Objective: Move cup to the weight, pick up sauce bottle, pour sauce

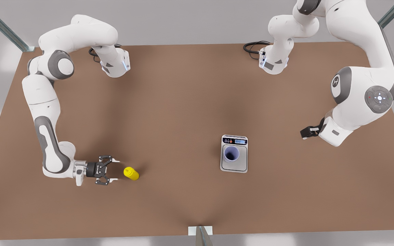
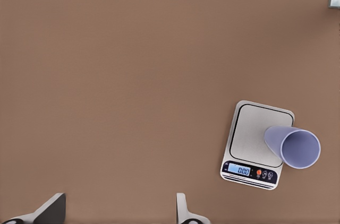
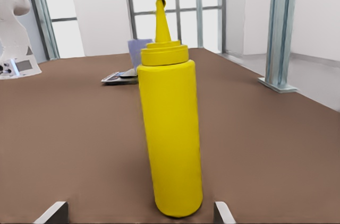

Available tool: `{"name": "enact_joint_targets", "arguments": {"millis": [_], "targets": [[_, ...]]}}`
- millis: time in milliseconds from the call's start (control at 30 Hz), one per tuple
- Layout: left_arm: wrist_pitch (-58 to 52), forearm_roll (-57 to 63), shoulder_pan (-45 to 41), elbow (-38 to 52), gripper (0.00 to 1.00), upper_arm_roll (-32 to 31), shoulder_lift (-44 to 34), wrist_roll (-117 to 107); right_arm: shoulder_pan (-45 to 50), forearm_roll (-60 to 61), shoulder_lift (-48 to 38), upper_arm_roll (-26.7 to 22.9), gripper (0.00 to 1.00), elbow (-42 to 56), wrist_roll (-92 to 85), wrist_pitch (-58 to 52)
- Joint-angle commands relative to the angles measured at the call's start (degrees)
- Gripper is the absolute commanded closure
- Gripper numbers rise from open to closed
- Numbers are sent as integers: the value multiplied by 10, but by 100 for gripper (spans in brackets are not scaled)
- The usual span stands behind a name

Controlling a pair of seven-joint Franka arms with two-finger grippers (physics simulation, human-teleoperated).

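Right gripper point(image 1: 109, 169) stood open beside the upright sauce bottle point(image 1: 131, 173) in the front view; the cup point(image 1: 231, 153) sat on the weight point(image 1: 234, 167). Left wrist view: left gripper point(image 2: 114, 210) open, waiting above the table point(image 2: 117, 75). Right wrist view: centre the fingers point(image 3: 222, 214) mid-body, close squarely

Even, bright, diffuse light falls from above; soft dark shadows pool on the brown table point(image 1: 169, 102); the windows point(image 3: 186, 1) glare white; edges look slightly soft.
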Motion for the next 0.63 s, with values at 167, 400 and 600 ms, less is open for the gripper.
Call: {"name": "enact_joint_targets", "arguments": {"millis": [167,400,600], "targets": [[-11,-1,-1,-1,0,-1,6,-4,-4,-291,-132,-96,0,109,316,-114],[-8,-3,-6,25,0,-2,29,3,229,-487,-349,-218,0,86,1109,-107],[-5,-2,-6,27,0,4,25,10,310,-478,-491,-261,0,-30,1287,-77]]}}
